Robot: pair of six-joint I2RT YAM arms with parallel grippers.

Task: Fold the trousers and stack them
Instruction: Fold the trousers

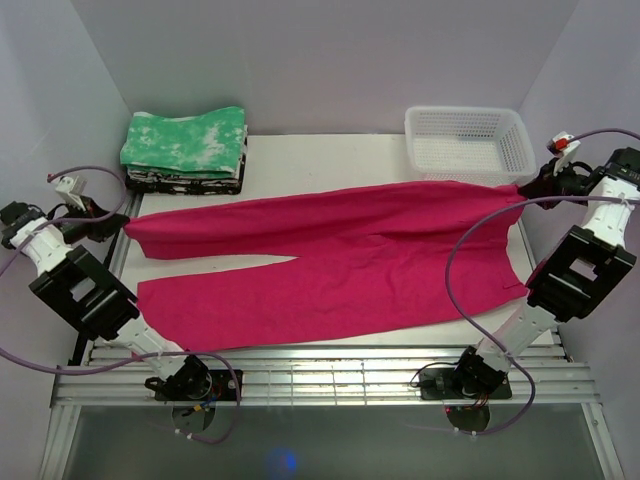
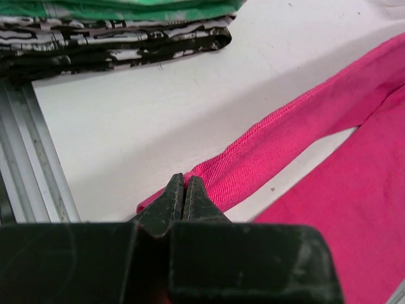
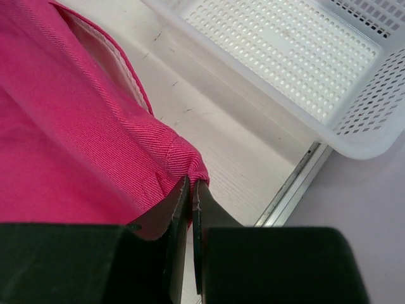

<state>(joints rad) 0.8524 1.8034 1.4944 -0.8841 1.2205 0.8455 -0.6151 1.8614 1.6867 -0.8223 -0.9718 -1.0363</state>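
My left end effector (image 2: 185,185) clamps a leg cuff of the magenta trousers (image 1: 330,260); my right end effector (image 3: 192,185) pinches their waistband corner. They lie spread across the worktop (image 1: 330,158).

My left arm (image 1: 85,290) and right arm (image 1: 580,270) are blocky black-and-white links on round black bases (image 1: 190,385), trailing looping purple cables (image 1: 448,257). My jaws are black tapering wedges. The small white wrist clip (image 1: 563,143) has a red spot, I think.

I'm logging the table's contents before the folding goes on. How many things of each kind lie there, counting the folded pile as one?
Magenta trousers: 1
Pile of folded cloths: 1
White perforated basket: 1
Total: 3
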